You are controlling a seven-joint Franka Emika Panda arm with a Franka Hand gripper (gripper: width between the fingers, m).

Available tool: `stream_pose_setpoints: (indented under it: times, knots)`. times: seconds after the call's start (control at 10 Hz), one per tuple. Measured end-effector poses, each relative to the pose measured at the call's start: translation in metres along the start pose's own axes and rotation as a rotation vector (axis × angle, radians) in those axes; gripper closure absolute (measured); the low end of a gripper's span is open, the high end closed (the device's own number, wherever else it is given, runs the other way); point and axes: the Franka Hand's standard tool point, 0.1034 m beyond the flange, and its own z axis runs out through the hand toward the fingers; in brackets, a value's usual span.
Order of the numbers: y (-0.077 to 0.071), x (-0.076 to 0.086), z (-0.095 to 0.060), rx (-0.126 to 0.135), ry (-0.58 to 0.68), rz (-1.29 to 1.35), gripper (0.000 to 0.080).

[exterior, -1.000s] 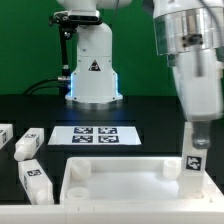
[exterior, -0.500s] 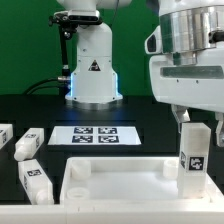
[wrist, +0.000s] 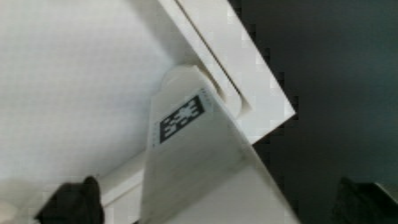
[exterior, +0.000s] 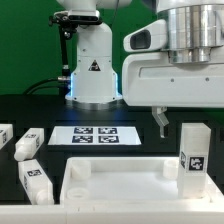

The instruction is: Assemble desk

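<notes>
The white square rimmed desk panel (exterior: 120, 186) lies at the front of the table. One white block leg (exterior: 194, 150) with a tag stands upright in the panel's corner on the exterior view's right. My gripper (exterior: 192, 118) hangs just above that leg, open and touching nothing. One grey finger (exterior: 160, 122) shows beside the leg. In the wrist view the leg (wrist: 196, 150) and the panel's rim (wrist: 231, 60) lie below the gripper (wrist: 222, 205), whose fingertips (wrist: 80, 200) stand wide apart. Three loose legs (exterior: 29, 143) lie on the exterior view's left.
The marker board (exterior: 96, 135) lies flat behind the panel. The white robot base (exterior: 93, 65) with its triangle sticker stands at the back. Of the loose legs, one (exterior: 36, 180) is close to the panel's left rim and another (exterior: 3, 135) is at the frame's edge.
The gripper let go of the leg, opened and stayed above it. The leg stays upright in the panel's corner. The loose legs have not moved.
</notes>
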Motion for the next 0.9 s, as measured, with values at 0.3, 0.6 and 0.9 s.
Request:
stream_pose_setpoints:
  times: [0.3,0.6,0.9]
  knots:
    - [-0.0002,-0.0020,0.0027,-0.069,0.015,-0.502,0.0150]
    - [0.0003,-0.0021,0.0033,-0.066,0.015,-0.442,0.0239]
    - [0.0000,-0.0024,0.0034,-0.063,0.021,-0.229,0.0515]
